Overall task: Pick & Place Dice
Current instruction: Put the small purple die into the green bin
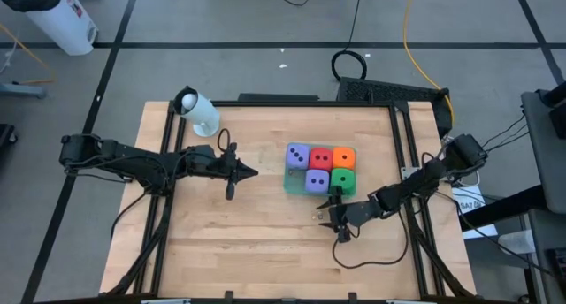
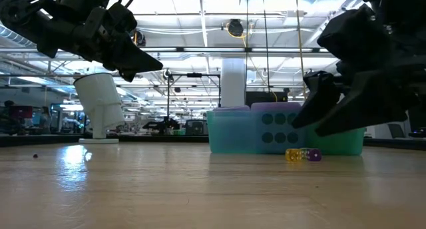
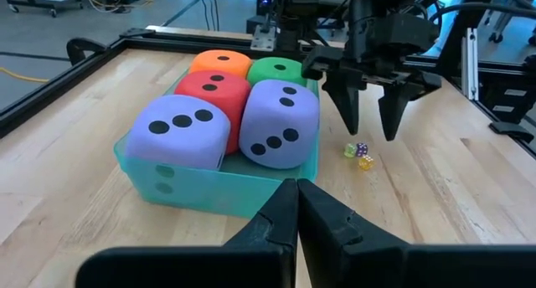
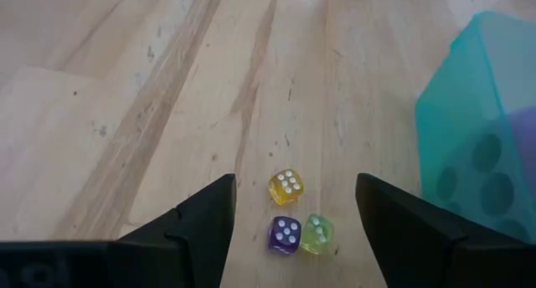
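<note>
Five large foam dice sit packed in a translucent teal tray (image 1: 289, 182) on the wooden desk (image 1: 221, 233): two purple dice (image 3: 177, 131), a red die (image 3: 213, 87), an orange die (image 3: 221, 62) and a green die (image 3: 276, 70). The overhead camera shows all five dice in a block right of the desk's centre. The desk-level camera shows only the tray's wall and one purple face with dark pips through it.

The right end effector (image 1: 338, 224) hangs low just beside the tray's near corner, its fingers (image 4: 201, 221) spread and gripping nothing. Its own wrist camera shows three tiny translucent dice on the bare wood between those fingers: a yellow one (image 4: 286, 187), a purple one (image 4: 285, 234) and a green one (image 4: 316, 234), the last two touching. From overhead these are barely specks.

The left end effector (image 1: 251, 171) is raised above the desk, left of the tray, its fingers (image 3: 276, 221) pressed together and empty. A white cylindrical object (image 1: 199, 112) stands near the desk's far left corner, and the level view places it upright behind that arm.
</note>
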`<state>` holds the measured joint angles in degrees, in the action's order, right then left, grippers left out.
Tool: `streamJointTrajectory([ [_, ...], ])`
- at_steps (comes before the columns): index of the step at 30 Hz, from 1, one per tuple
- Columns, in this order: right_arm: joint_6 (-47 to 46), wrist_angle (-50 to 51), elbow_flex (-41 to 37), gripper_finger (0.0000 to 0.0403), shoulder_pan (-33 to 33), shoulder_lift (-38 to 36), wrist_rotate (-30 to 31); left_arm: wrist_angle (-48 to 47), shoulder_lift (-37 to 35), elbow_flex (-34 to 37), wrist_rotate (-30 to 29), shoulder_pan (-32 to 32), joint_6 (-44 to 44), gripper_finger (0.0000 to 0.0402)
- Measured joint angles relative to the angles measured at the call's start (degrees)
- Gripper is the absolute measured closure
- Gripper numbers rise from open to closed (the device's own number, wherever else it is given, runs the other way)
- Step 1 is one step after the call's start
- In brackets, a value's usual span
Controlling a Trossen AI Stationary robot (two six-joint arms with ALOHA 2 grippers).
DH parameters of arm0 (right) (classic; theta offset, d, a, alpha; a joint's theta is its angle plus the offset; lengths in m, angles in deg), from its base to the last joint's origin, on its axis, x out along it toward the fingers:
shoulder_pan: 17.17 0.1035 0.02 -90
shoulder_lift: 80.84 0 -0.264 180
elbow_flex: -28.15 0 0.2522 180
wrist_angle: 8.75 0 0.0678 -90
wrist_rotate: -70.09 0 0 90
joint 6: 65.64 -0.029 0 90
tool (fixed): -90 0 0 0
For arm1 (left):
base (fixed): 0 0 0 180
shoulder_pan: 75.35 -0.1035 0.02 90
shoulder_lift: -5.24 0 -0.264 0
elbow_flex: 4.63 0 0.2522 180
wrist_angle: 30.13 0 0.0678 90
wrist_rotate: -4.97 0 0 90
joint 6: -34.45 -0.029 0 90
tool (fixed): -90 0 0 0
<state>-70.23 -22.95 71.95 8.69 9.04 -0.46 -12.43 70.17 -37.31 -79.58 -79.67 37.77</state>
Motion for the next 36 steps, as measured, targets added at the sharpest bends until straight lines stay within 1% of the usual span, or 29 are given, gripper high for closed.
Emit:
streamJointTrajectory([
  [3, 0.01, 0.28, 0.00, 0.0172, 0.10, 0.00, -0.32, -0.01, 0.00, 0.00, 0.00, 0.00, -0.06, 0.0380],
  [6, 0.43, -0.20, 0.00, 0.0177, 0.36, -0.02, -2.70, -0.01, 0.00, 0.00, 0.00, 0.00, -0.11, 0.0380],
  [8, 1.08, -0.97, -0.05, 0.0182, 1.75, 0.07, -1.40, -0.08, 0.00, 0.00, 0.00, 0.00, -0.12, 0.0380],
  [13, 3.03, -4.23, -0.02, 0.0192, 5.15, -0.56, 12.34, -0.46, 0.00, 0.00, 0.00, 0.00, -0.12, 0.0380],
  [16, 3.14, -2.59, 0.40, 0.0193, 6.51, -1.56, 18.26, -0.46, 0.00, 0.00, -0.02, 0.00, -0.12, 0.0380],
  [20, 0.92, 1.49, 2.28, 0.0193, 10.63, -2.23, 26.57, -0.44, 0.00, 0.00, -0.02, 0.02, 0.02, 0.0380],
  [22, -3.20, 5.24, 3.04, 0.0193, 13.28, -2.23, 31.73, -0.44, 0.00, 0.00, -0.02, 0.00, 0.36, 0.0380],
  [24, -10.68, 9.48, 3.32, 0.0193, 15.61, -2.23, 35.39, -0.47, 0.00, 0.00, -0.02, 0.00, 1.09, 0.0380],
  [27, -26.68, 16.47, 3.32, 0.0193, 17.91, -1.83, 38.90, -0.46, 0.00, 0.00, -0.04, 0.00, 1.57, 0.0380],
  [29, -35.20, 18.87, 3.32, 0.0193, 18.02, -1.12, 39.39, -0.40, 0.00, 0.00, -0.08, 0.00, 1.85, 0.0380],
  [31, -40.06, 18.84, 3.32, 0.0193, 17.44, -0.21, 39.44, 0.19, 0.00, 0.00, -1.02, 0.02, 2.76, 0.0380],
  [33, -42.85, 17.65, 3.32, 0.0194, 16.55, 0.79, 39.12, 0.80, 0.00, -0.02, -1.90, 0.02, 3.40, 0.0380],
  [36, -42.39, 14.49, 3.32, 0.0204, 15.78, 3.28, 38.89, 1.64, 0.00, -0.02, -2.62, 0.02, 4.72, 0.0380],
])
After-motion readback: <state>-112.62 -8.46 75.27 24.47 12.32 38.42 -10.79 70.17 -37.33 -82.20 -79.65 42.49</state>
